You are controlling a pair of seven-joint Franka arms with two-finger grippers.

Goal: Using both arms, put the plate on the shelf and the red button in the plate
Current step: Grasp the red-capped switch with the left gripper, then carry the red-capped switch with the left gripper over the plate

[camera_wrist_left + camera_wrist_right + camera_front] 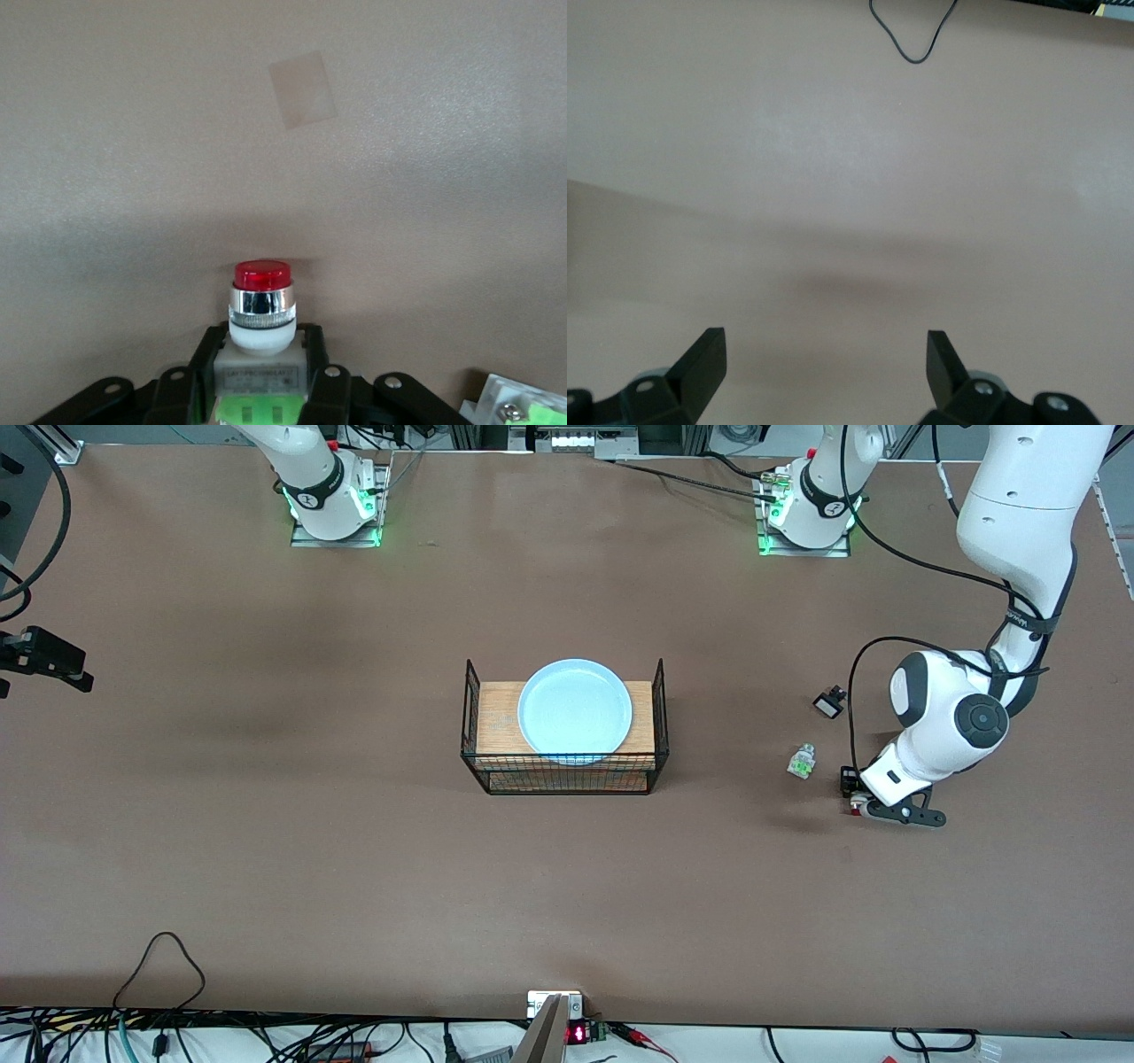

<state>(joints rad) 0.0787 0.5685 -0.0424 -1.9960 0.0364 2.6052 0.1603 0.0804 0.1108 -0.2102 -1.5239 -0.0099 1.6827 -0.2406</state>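
Note:
The pale blue plate (574, 710) lies on a wooden board inside a wire basket (564, 772) at the table's middle. Toward the left arm's end, my left gripper (856, 803) is down at the table surface and shut on the red button (262, 275). In the left wrist view the black fingers (209, 347) clamp its white body from both sides, and the red cap and chrome ring stick out past them. My right gripper (824, 354) is open over bare table, with nothing between its fingers.
A white-and-green part without a red tip (802, 762) lies close beside the left gripper, toward the basket. A small black part (830, 703) lies farther from the front camera. A cable loop (164, 957) rests near the front edge.

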